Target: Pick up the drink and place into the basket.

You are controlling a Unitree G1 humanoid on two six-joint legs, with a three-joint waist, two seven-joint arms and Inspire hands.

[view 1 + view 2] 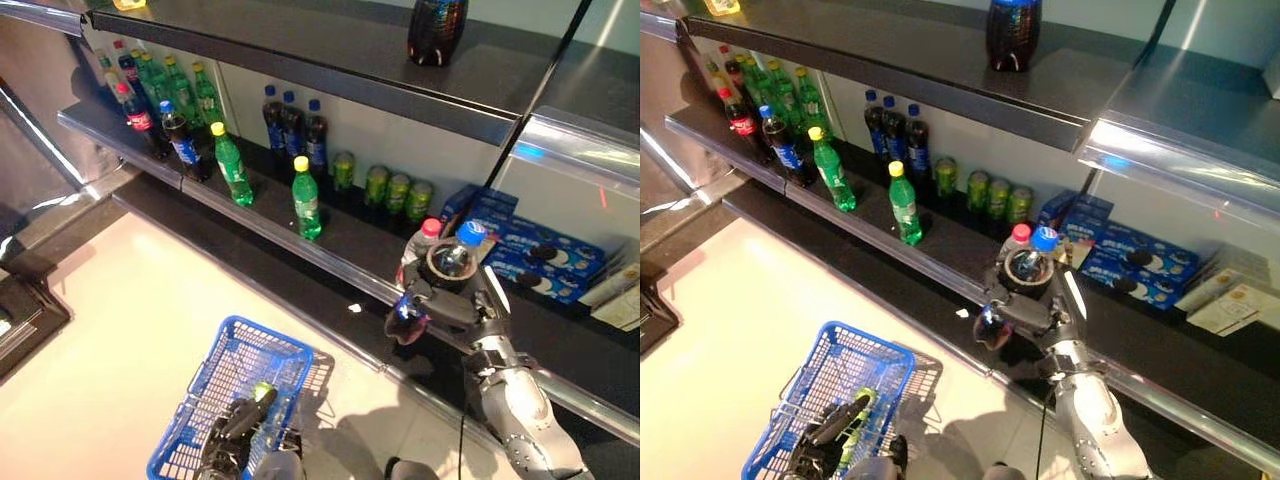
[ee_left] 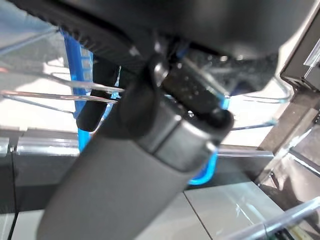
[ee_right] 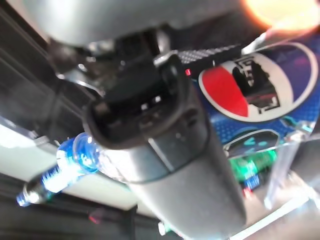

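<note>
Left eye view: the right hand (image 1: 440,300), centre right, is curling round a blue-capped drink (image 1: 458,250) at the shelf (image 1: 330,255) edge; the left hand (image 1: 235,435) is gripping the basket (image 1: 250,350) handle, lower left

Right wrist view: the drink's label is showing past the thumb, the grasp step in hand; next, lifting it toward the basket

A shop: dark shelves (image 1: 300,235) stocked with rows of soda bottles (image 1: 232,165), cans (image 1: 388,190) and biscuit boxes (image 1: 545,262), beside a blue shopping basket (image 1: 240,385).

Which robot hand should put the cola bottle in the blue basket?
The right hand, most likely: its fingers are already curled round the blue-capped cola bottle at the shelf edge. The left hand is busy holding the blue basket down below.
</note>
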